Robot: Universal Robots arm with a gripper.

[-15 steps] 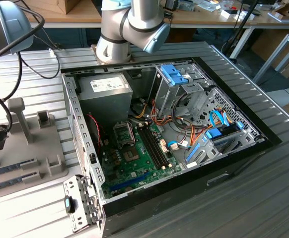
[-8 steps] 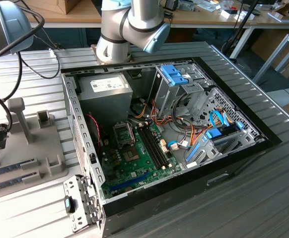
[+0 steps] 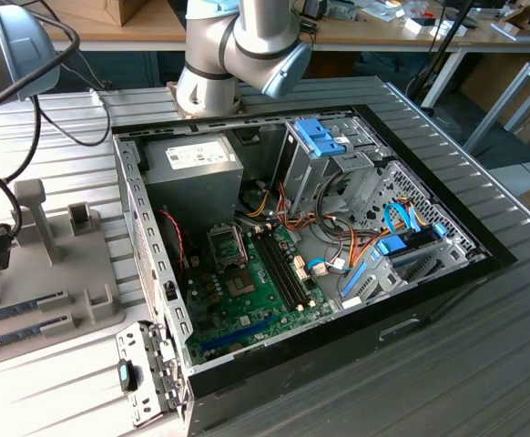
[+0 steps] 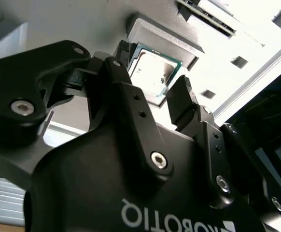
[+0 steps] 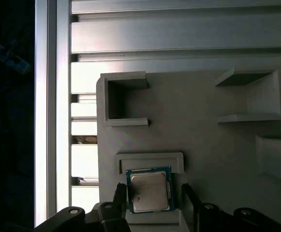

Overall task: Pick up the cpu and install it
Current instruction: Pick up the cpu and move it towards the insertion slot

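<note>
First wrist view: caught the cpu (image 5: 149,192) seated in a nest on the grey fixture plate (image 5: 203,135), lid print too faint to read, gripper (image 5: 152,198) fingers spread either side, unclamped. Ribbed aluminium table (image 5: 179,29) beneath the plate; open computer case (image 3: 365,314) beside it in exterior view.

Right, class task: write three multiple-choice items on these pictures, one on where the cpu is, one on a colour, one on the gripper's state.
1. Where does the cpu lie? A in the motherboard socket; B in a grey holder; C on a drive cage.
2. Its thin rim is: A red; B green; C yellow.
3. The gripper is: A open astride the cpu; B shut on a cable; C shut on a memory stick.
Answers: B, it sits in the holder in both wrist views; B, green edges its metal top; A, a finger stands at each side.
</note>
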